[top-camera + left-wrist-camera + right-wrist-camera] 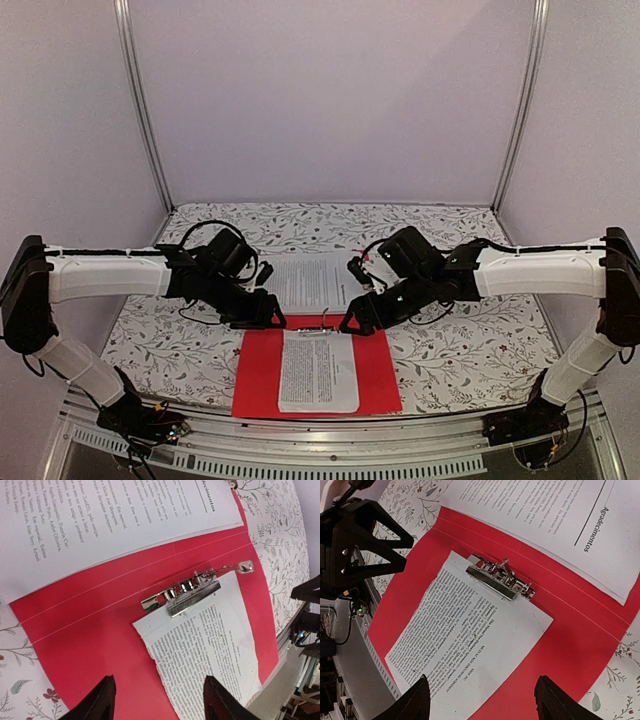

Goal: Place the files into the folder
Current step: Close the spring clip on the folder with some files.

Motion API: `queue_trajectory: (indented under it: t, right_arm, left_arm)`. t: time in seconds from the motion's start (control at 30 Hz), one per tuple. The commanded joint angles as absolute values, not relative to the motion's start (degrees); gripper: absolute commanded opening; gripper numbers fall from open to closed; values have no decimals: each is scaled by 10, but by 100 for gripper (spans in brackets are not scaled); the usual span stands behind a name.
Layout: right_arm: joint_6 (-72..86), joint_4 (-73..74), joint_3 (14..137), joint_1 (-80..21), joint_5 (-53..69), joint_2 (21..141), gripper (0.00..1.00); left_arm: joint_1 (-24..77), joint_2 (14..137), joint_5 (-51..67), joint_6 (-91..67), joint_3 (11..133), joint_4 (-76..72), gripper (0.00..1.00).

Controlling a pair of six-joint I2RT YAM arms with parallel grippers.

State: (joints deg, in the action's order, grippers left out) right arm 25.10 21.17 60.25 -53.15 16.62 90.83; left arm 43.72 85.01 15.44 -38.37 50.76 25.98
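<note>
The red folder [258, 368] lies open at the near middle of the table. A printed sheet [318, 370] lies on it, its top edge under the metal clip [322, 326]. A second printed sheet [305, 280] lies beyond, overlapping the folder's far half. My left gripper [270, 318] hovers open and empty above the folder's top left corner. My right gripper [356, 320] hovers open and empty above the top right, just beside the clip. The left wrist view shows the clip [182, 594] and the clipped sheet [210, 650] with a torn left edge; the right wrist view shows both [501, 578] [465, 630].
The table has a floral cloth [480, 340]. Grey walls stand at the back and sides. A metal rail [330, 445] runs along the near edge between the arm bases.
</note>
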Motion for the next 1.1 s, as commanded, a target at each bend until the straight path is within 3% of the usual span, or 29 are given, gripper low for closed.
queue_trajectory:
  t: [0.0, 0.33, 1.07]
  right_arm:
    - [237, 198, 602, -557, 197, 931, 71]
    - [266, 164, 556, -564, 209, 942, 69]
    - [285, 101, 481, -565, 213, 971, 70]
  left_arm:
    - [438, 849, 119, -360, 535, 285, 60]
    - [457, 898, 137, -340, 576, 201, 61]
    - [529, 1037, 48, -341, 735, 255, 59]
